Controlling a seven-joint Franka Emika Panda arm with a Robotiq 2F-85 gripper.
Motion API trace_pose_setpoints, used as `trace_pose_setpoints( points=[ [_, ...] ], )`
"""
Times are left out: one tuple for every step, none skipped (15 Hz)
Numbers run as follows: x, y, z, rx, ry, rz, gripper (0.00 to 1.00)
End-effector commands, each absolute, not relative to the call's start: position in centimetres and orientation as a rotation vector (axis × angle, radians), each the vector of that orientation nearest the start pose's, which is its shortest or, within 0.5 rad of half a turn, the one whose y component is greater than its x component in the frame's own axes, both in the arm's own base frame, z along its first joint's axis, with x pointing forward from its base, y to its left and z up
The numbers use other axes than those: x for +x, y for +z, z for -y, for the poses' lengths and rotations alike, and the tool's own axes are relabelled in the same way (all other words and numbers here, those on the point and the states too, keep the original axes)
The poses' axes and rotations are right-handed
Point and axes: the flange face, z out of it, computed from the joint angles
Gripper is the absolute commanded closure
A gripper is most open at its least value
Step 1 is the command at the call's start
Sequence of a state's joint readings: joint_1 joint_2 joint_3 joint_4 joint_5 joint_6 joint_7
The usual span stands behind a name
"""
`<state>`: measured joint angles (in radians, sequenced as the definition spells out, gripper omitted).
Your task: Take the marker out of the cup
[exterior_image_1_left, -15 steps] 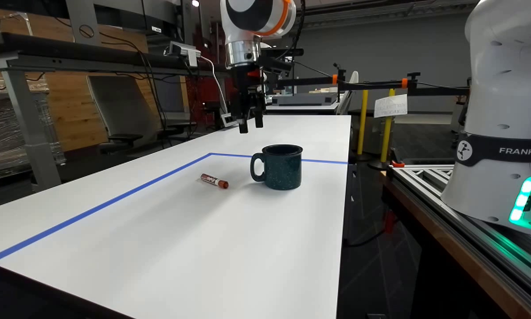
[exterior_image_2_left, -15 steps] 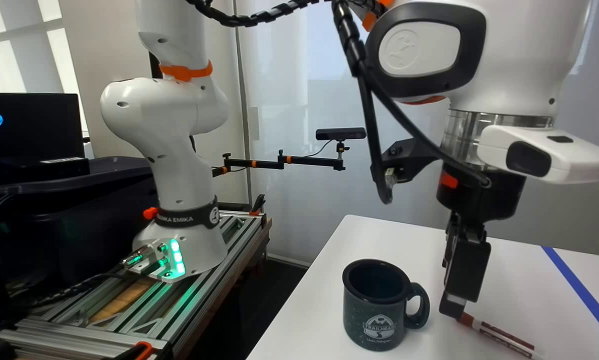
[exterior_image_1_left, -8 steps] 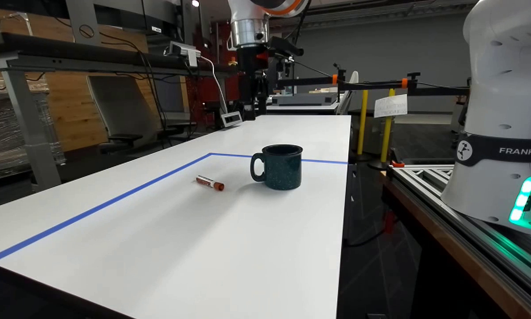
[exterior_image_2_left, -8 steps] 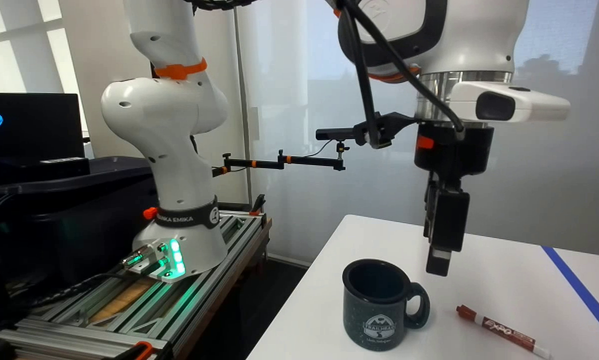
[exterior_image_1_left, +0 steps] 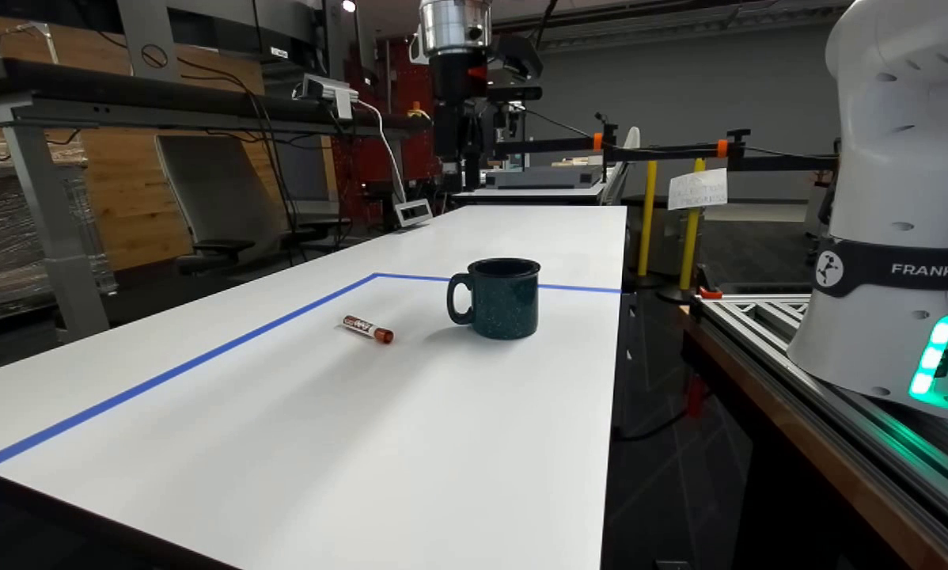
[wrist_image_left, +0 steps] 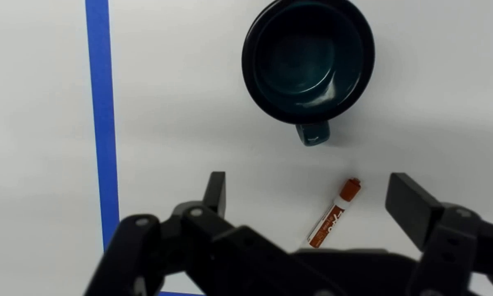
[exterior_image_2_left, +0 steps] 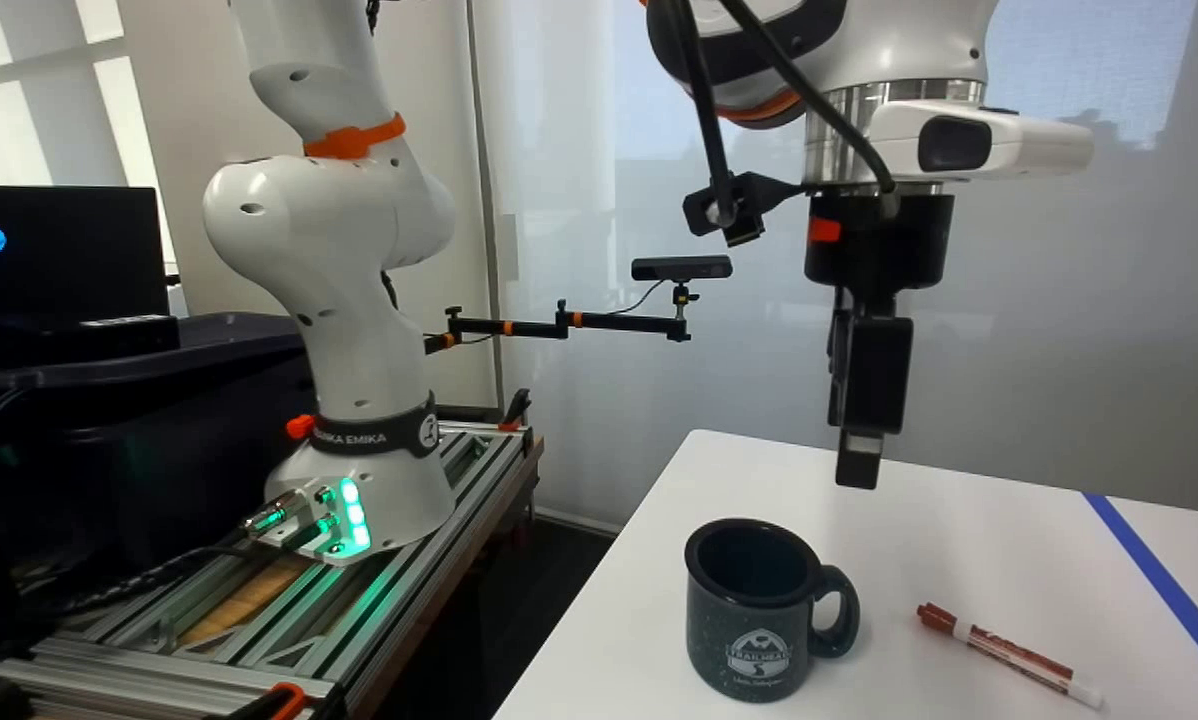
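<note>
The red marker lies on the white table beside the cup, outside it, in both exterior views (exterior_image_1_left: 368, 329) (exterior_image_2_left: 1009, 656) and in the wrist view (wrist_image_left: 331, 218). Its far end is hidden behind the gripper body in the wrist view. The dark teal cup stands upright with its handle towards the marker in both exterior views (exterior_image_1_left: 507, 305) (exterior_image_2_left: 754, 620). In the wrist view the cup (wrist_image_left: 308, 61) shows nothing inside. My gripper (wrist_image_left: 306, 195) is open with wide-apart fingers and holds nothing. It hangs well above the table in both exterior views (exterior_image_1_left: 460, 178) (exterior_image_2_left: 859, 470).
Blue tape (exterior_image_1_left: 229, 346) marks lines on the white table (exterior_image_1_left: 442, 443). The robot base (exterior_image_2_left: 359, 490) stands on a metal frame beside the table. A camera on a bar (exterior_image_2_left: 681, 268) stands behind the table.
My gripper has risen away from the table and the marker, staying open. The marker has shifted slightly away from the cup on the table. The cup has not moved.
</note>
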<state>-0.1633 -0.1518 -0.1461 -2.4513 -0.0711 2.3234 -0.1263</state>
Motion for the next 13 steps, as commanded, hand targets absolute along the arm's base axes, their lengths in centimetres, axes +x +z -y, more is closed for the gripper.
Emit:
trace_pose_setpoints(
  points=[
    [43.3,37.3,13.6,-3.136,0.048,-0.218,0.0],
    [44.0,36.2,14.1,-3.159,0.015,-0.215,0.0],
    [43.8,36.4,14.1,-3.156,0.035,-0.215,0.0],
    [43.7,36.5,14.0,-3.154,0.044,-0.215,0.0],
    [43.7,36.5,14.0,-3.153,0.046,-0.215,0.0],
    [43.7,36.5,14.0,-3.153,0.048,-0.215,0.0],
    [43.7,36.5,14.0,-3.153,0.049,-0.215,0.0],
    [43.7,36.5,14.0,-3.153,0.049,-0.215,0.0],
    [43.7,36.5,14.0,-3.153,0.05,-0.215,0.0],
    [43.7,36.5,14.0,-3.153,0.05,-0.215,0.0],
    [43.7,36.5,14.0,-3.153,0.05,-0.215,0.0],
    [43.7,36.5,14.0,-3.153,0.05,-0.215,0.0],
    [43.7,36.5,14.0,-3.153,0.05,-0.215,0.0]
  ],
)
